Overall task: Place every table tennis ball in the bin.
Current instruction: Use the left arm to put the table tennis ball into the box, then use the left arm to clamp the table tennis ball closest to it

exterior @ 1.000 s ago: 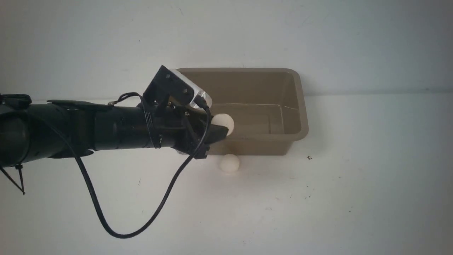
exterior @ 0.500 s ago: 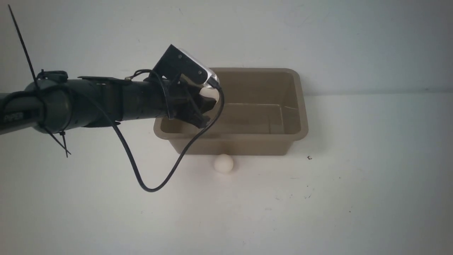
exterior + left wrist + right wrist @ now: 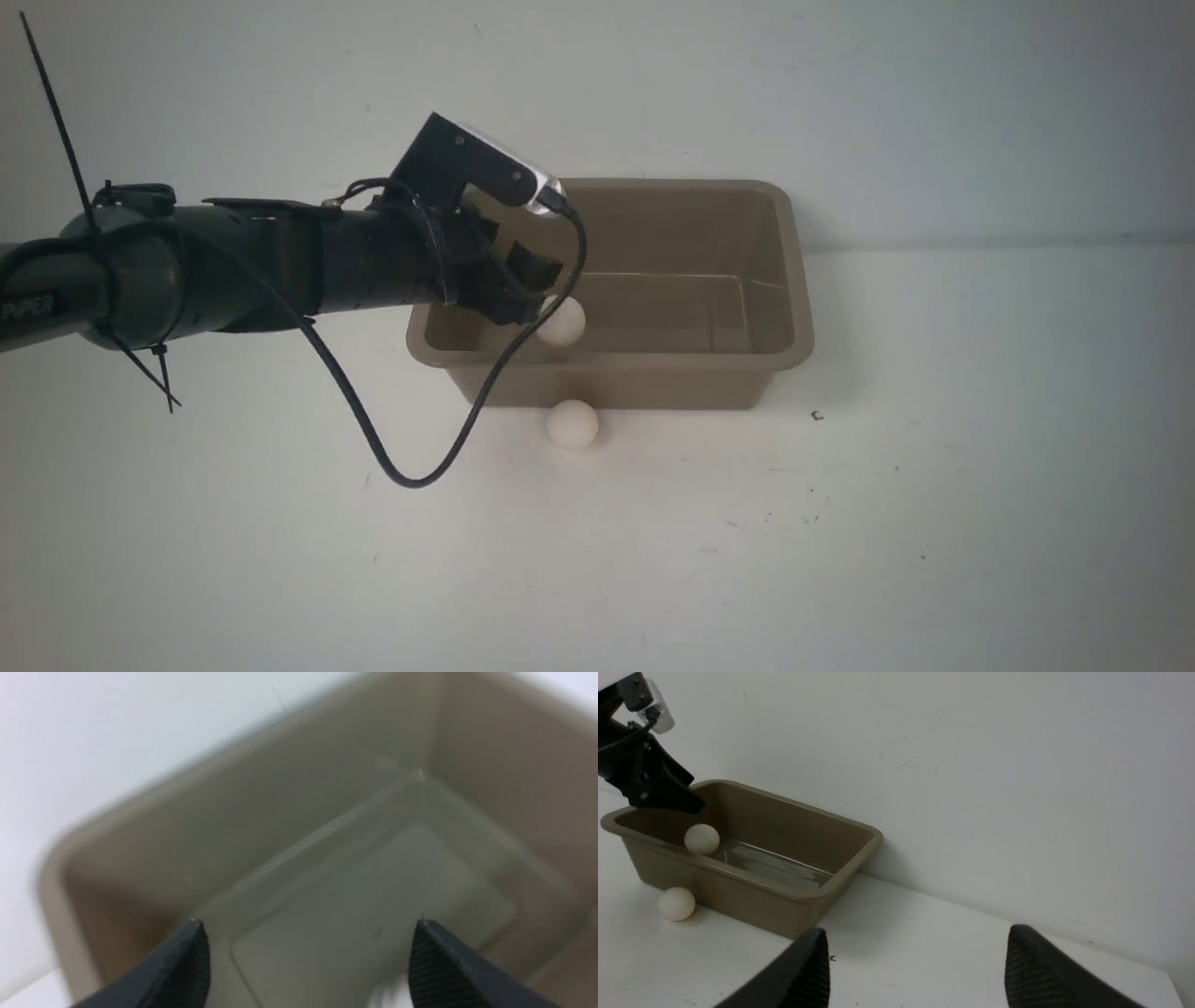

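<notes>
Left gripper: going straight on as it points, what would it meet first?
Probably the bin floor, framed by the open left gripper in its wrist view; the ball inside seems just off that line.

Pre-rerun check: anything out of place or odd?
Nothing damaged. One small matte white ball sits on the white table outside the taupe plastic bin, by its near wall; the other ball is inside, below the open left gripper.

One ball (image 3: pixel 561 322) in the bin (image 3: pixel 795 280) by the left arm (image 3: pixel 280 271); second ball (image 3: pixel 572 425) just outside its near wall
</notes>
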Robot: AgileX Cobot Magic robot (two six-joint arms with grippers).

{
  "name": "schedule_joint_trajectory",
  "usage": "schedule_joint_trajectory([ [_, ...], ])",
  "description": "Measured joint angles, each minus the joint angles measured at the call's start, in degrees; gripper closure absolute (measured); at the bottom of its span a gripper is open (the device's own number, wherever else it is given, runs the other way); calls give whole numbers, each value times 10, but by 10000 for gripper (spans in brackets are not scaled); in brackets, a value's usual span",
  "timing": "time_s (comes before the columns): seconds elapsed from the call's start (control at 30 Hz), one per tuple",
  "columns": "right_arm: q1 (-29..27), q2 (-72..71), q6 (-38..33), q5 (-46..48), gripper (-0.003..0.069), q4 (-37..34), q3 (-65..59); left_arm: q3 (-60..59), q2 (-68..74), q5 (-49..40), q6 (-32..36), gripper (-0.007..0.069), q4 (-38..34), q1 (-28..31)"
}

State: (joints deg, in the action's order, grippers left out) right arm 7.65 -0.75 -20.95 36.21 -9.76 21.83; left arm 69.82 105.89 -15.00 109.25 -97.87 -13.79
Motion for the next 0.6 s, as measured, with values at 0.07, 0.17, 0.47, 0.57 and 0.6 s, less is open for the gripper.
schedule_joint_trajectory([
  [0.07, 0, 0, -3, 0, 197, 5, 0, -14, -42, 1, -31, 116, 3, 0],
  [0.17, 0, 0, -3, 0, 197, 8, 0, -40, -95, -1, -74, 135, 28, 0],
  [0.47, 0, 0, -3, 0, 197, 8, 0, -150, -207, -51, -202, 167, 142, 0],
  [0.57, 0, 0, -3, 0, 197, 8, 0, -169, -214, -88, -225, 167, 169, 0],
  [0.6, 0, 0, -3, 0, 197, 8, 0, -176, -214, -99, -230, 167, 183, 0],
])
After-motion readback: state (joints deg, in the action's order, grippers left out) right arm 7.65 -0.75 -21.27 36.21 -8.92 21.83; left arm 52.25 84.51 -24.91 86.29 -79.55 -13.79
